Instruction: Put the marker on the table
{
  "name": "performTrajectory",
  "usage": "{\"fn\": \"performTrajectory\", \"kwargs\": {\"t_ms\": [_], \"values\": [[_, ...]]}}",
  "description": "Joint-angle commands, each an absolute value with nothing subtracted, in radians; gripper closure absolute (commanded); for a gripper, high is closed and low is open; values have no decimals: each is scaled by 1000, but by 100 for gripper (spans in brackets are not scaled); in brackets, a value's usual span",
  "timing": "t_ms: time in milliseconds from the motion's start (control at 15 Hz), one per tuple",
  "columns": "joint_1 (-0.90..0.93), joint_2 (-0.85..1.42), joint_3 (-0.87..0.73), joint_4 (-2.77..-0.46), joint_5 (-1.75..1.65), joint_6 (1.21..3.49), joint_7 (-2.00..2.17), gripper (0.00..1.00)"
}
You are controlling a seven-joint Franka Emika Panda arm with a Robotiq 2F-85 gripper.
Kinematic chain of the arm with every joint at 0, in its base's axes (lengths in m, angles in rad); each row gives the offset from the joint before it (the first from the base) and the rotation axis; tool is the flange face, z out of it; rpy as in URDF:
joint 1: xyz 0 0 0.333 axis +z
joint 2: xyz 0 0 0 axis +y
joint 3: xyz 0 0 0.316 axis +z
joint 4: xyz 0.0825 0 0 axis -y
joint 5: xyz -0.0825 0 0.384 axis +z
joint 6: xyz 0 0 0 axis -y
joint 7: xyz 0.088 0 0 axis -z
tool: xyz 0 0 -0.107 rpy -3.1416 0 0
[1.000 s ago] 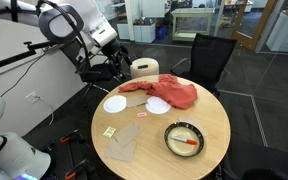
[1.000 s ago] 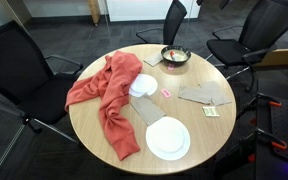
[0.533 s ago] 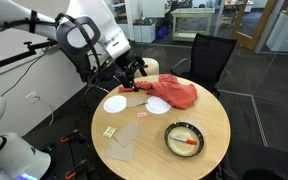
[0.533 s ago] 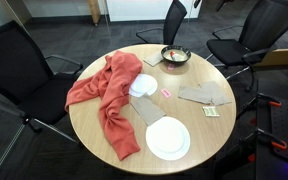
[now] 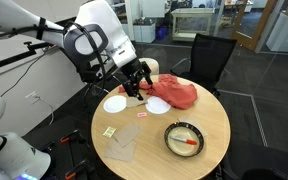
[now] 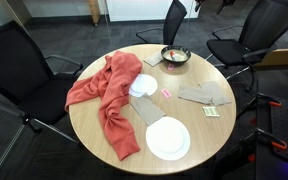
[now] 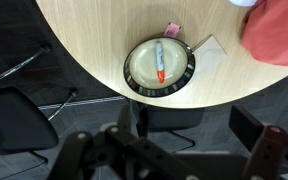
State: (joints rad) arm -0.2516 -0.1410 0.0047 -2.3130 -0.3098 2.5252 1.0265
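Note:
The marker (image 5: 189,142), white with an orange-red cap, lies inside a dark-rimmed bowl (image 5: 170,131) near the front edge of the round wooden table (image 5: 209,115). The marker (image 7: 161,62) and bowl (image 7: 131,72) also show in the wrist view, and the bowl (image 6: 175,58) in an exterior view at the table's far side. My gripper (image 5: 136,86) hangs high above the bowl's side of the table, not over the white plates and red cloth. In the wrist view its fingers (image 7: 189,140) are spread apart with nothing between them.
A red cloth (image 5: 174,93) (image 6: 109,95) and two white plates (image 5: 115,103) (image 6: 168,138) lie on the table. Brown paper pieces (image 5: 124,142), a yellow note (image 5: 109,130) and a small pink item (image 5: 141,114) lie near them. Black chairs (image 5: 209,55) (image 6: 14,70) ring the table.
The arm has swung from behind the table's back-left edge forward and down, so the gripper is now high above the bowl's side of the table. Objects on the table have not moved.

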Motion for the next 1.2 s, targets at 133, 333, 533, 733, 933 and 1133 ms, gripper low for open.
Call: {"fn": "performTrajectory", "kwargs": {"t_ms": [133,333,533,733,933,1133], "values": [[-226,-141,-19,-2311,-313,2523,1027,0],[-234,-115,-17,-2288,-341,2520,1054,0],[-238,2,-44,-2198,-333,2496,1043,0],[-222,106,-93,-2126,-286,2498,999,0],[-205,218,-135,-2049,-241,2512,969,0],[-199,318,-154,-1975,-154,2531,878,0]]}}
